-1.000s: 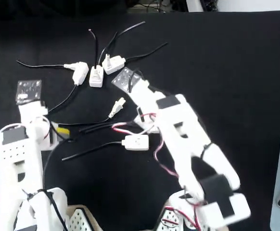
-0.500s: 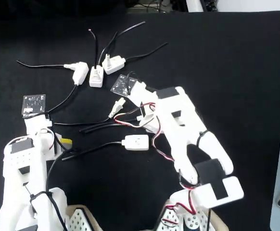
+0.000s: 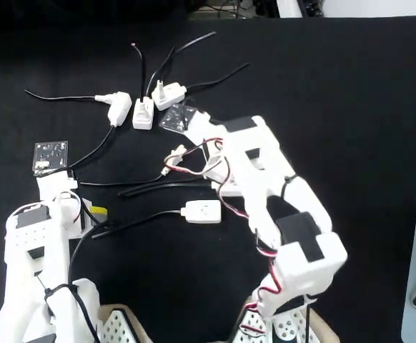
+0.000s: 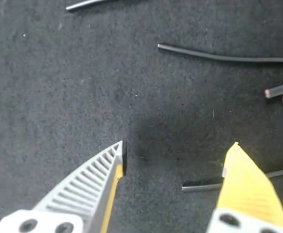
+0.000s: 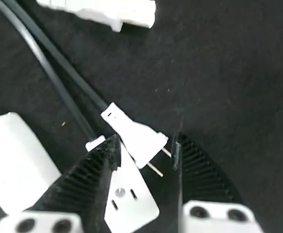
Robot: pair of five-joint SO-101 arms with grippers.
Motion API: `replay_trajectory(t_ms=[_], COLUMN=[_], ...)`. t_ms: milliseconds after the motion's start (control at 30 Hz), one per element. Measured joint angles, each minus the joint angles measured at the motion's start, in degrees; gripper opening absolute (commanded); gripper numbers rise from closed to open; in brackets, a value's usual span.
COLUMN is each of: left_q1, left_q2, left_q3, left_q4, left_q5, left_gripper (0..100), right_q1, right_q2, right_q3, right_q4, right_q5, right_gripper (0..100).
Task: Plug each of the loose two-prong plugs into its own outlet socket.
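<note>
Right wrist view: white two-prong plug (image 5: 132, 136), prongs bare, between spread right claw (image 5: 145, 143); left claw (image 4: 179, 145) spread too.

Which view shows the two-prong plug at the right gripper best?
The right wrist view: the two-prong plug lies close between the open jaws of the right gripper, both prongs plain. In the high view the plug is small and far. The left wrist view looks at black cables elsewhere.
</note>
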Motion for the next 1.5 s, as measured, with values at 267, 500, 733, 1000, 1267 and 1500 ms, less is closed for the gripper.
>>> replay_trajectory(t_ms=[267,500,733,1000,1267,1500], left_q1=[0.0,0.0,0.0,0.0,0.0,0.0], left_q2=[-0.4,-0.4,-0.4,-0.4,-0.4,-0.4], left_q3=[1.0,1.0,1.0,1.0,1.0,1.0], left_q4=[0.0,0.0,0.0,0.0,0.0,0.0], left_q5=[0.0,0.0,0.0,-0.1,-0.1,-0.1], left_gripper=[32,32,32,32,32,32], right_q1=[-0.2,-1.3,-1.2,-2.3,-2.4,-1.8], right_q2=[4.0,6.8,7.6,-0.5,-14.3,-22.1], right_q3=[-0.6,-2.1,-3.3,-2.9,-2.9,-2.6], right_q4=[-0.1,0.2,-1.8,1.1,11.9,21.2], right_q5=[0.0,0.0,0.1,0.1,-9.3,-27.5], right_gripper=[17.8,8.5,1.2,1.1,1.1,1.1])
